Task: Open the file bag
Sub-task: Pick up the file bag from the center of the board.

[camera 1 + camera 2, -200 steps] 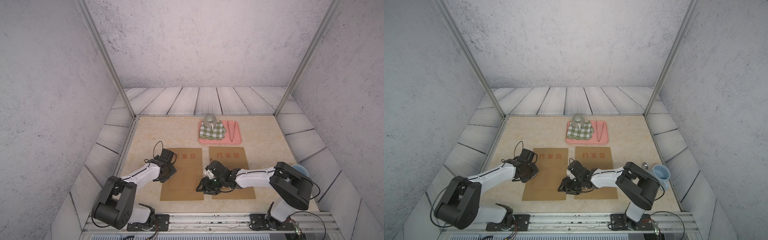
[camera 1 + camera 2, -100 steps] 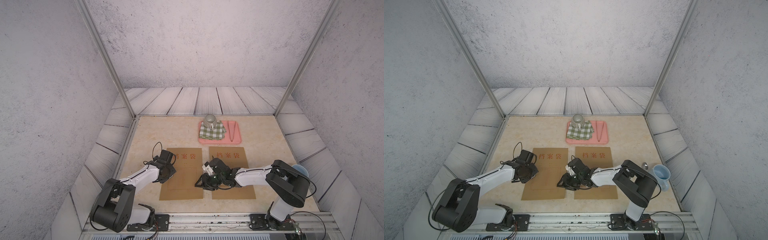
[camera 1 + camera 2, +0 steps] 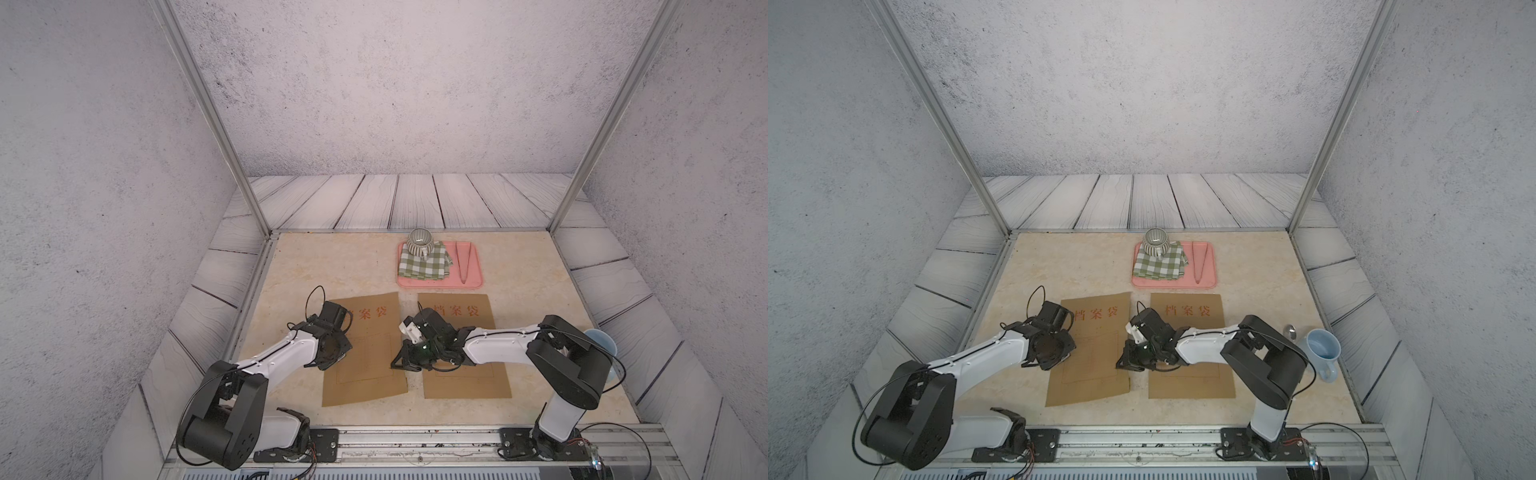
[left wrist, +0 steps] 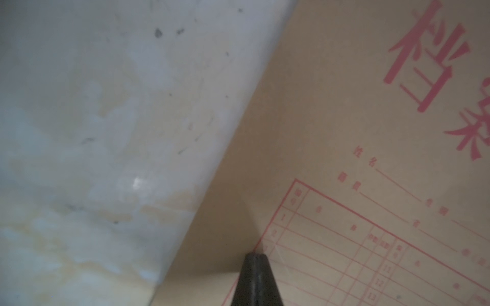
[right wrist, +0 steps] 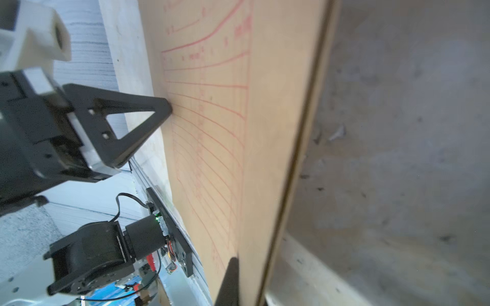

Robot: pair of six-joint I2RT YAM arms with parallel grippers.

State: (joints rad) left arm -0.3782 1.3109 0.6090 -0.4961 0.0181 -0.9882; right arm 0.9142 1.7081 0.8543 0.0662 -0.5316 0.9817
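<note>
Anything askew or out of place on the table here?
The left file bag lies askew: its near and far edges slant, while the right file bag beside it sits square to the table edge.

The bag (image 3: 365, 386) is dull brown paper. The table (image 3: 332, 266) looks like smooth stone. The tray (image 3: 440, 284) is smooth plastic.
</note>
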